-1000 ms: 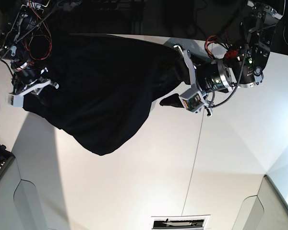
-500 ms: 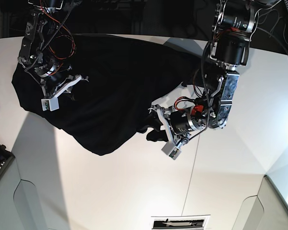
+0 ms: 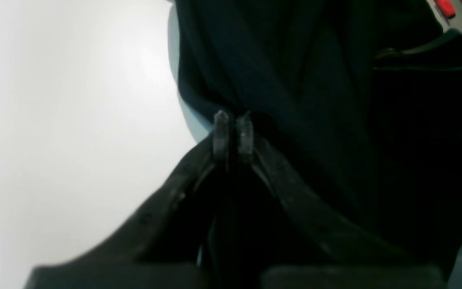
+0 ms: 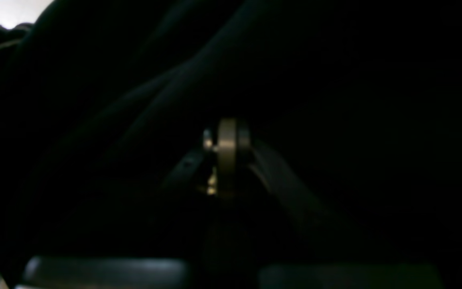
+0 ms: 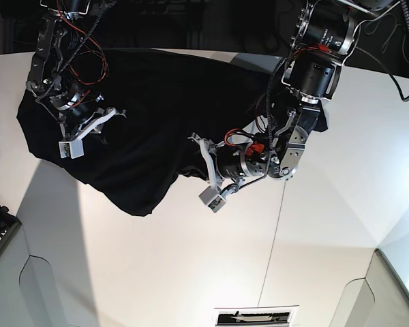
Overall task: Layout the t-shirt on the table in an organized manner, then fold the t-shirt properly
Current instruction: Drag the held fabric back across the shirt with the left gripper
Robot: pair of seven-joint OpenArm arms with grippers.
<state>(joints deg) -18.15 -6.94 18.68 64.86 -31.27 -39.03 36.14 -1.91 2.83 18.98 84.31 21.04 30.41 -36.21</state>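
Crowding the t-shirt point(image 5: 150, 116), both tools pinch its cloth.

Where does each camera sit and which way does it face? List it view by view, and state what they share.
Base: high over the table, looking down on the shirt; both arms show, left pincer on the picture's right, right pincer on its left.
Left wrist: on the left arm, looking along its shut pincer at the shirt's edge and bare table.
Right wrist: on the right arm, pressed into dark shirt folds; its pincer shows dimly.
Shared: all three see the shirt; base and left wrist both see the table.
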